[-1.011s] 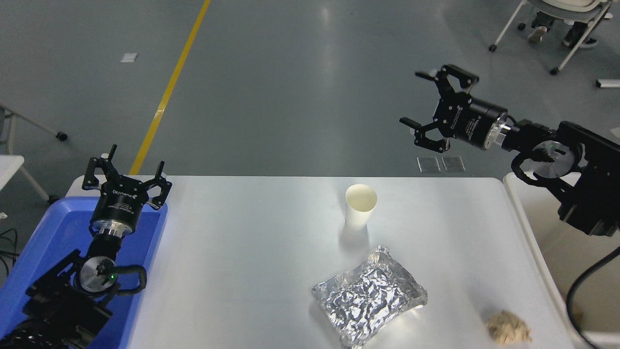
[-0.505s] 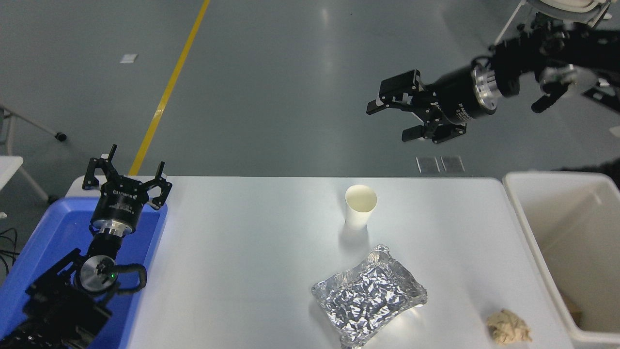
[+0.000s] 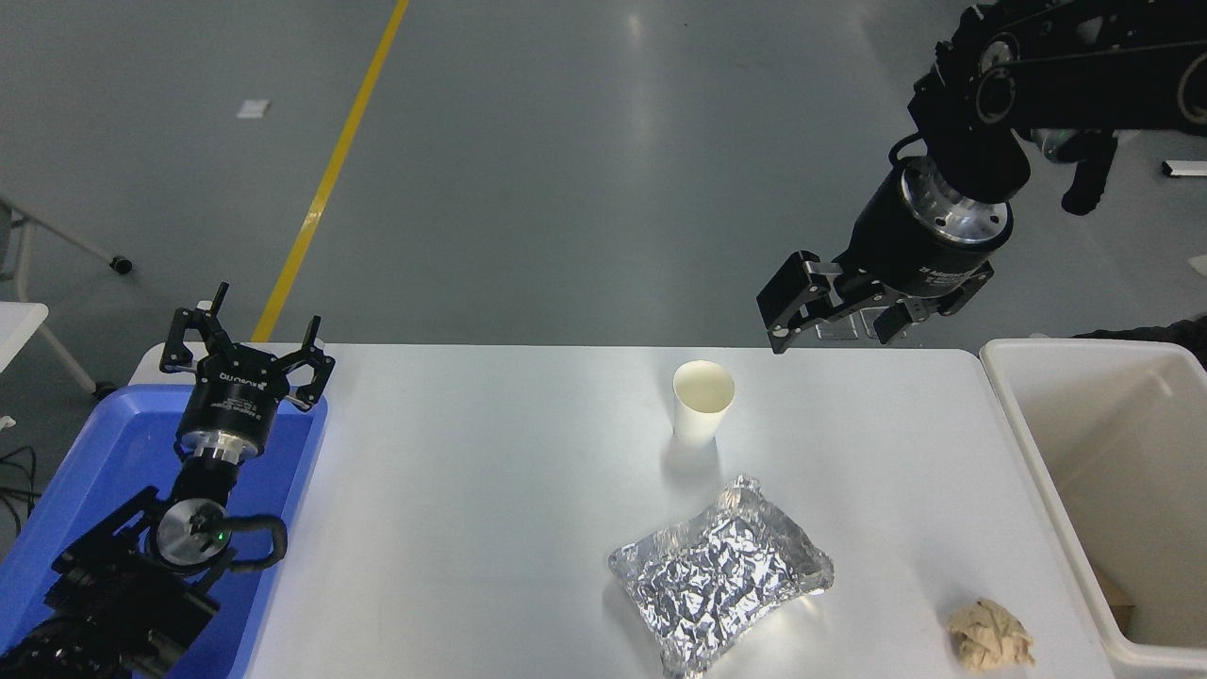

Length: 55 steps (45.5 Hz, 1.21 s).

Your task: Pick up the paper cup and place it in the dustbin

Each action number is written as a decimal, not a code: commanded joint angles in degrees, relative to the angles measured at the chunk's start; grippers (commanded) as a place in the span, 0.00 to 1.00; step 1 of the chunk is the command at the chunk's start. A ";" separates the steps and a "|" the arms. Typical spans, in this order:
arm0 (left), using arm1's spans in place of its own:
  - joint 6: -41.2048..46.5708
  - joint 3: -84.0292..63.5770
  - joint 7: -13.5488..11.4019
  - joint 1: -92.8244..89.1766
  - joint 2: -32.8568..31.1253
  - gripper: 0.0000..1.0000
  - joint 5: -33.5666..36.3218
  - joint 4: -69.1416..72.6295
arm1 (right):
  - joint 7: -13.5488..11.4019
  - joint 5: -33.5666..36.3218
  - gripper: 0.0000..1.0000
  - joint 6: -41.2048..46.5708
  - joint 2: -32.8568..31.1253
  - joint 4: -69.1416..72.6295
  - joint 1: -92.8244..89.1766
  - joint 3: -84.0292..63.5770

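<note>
The paper cup point(image 3: 702, 403), small, white and tapered, stands upright near the middle of the table's far side. The dustbin point(image 3: 1028, 443), a large cream plastic bin, stands at the table's right edge. My right gripper point(image 3: 830, 325) is open and empty, pointing down and left, above the table's far edge, to the right of the cup and apart from it. My left gripper point(image 3: 247, 339) is open and parked over the blue tray at the lower left.
Crumpled silver foil point(image 3: 721, 575) lies in front of the cup. A crumpled tan paper ball point(image 3: 990, 637) lies at the front right near the bin. A blue tray point(image 3: 85, 471) sits at the table's left edge.
My right arm has swung up and over, and the gripper has turned from pointing left to pointing down, dropping toward the table's far edge right of the cup. The cup has not moved.
</note>
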 commanded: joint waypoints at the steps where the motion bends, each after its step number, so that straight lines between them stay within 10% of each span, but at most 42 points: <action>1: 0.00 -0.05 0.00 0.00 0.00 1.00 0.00 0.00 | 0.03 4.48 1.00 0.12 3.83 3.99 5.32 -1.95; 55: 0.00 0.03 -0.09 -0.09 0.00 1.00 0.00 0.00 | 0.12 -4.75 1.00 -0.40 2.43 -9.19 -14.18 7.18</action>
